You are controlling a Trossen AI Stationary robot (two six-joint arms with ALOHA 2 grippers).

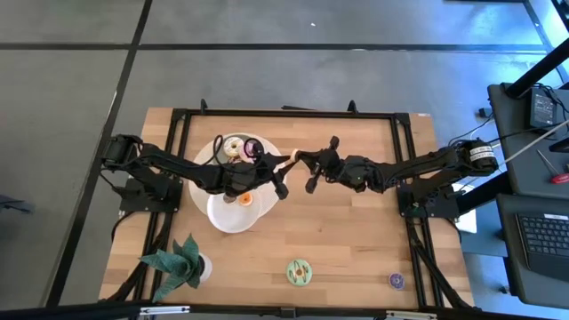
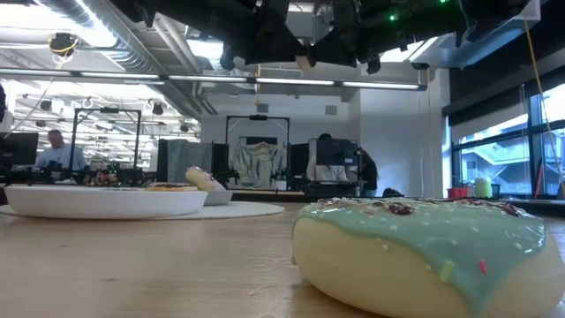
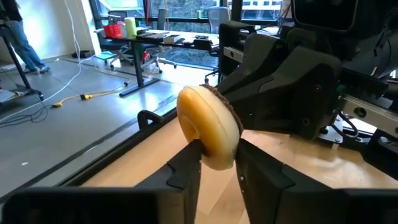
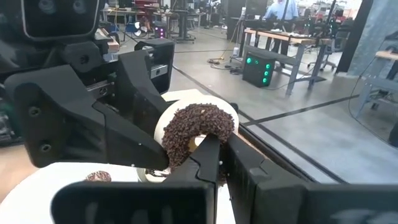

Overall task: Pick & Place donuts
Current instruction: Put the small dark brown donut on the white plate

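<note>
A grey round plate and a white round plate are sitting on a big white round board on the wooden table (image 1: 356, 231) under the left arm: the far plate (image 1: 206, 151) is carrying a cream-iced donut (image 1: 234, 146) and a purple-iced donut (image 1: 252, 147), and the near plate (image 1: 233, 218) is carrying an orange-iced donut (image 1: 244, 200). Above the table's middle, the left gripper (image 3: 217, 163) and the right gripper (image 4: 219, 148) are meeting, and both are pinching one chocolate-sprinkled donut (image 4: 194, 132) between their fingers, one from each side; its pale underside is facing the left wrist camera. A green-iced donut (image 1: 299, 271) is lying flat near the front edge, well apart from a small purple donut (image 1: 396, 281) towards the right corner. A green potted plant (image 1: 182, 262) is standing at the front left. No writing is legible on any object.
</note>
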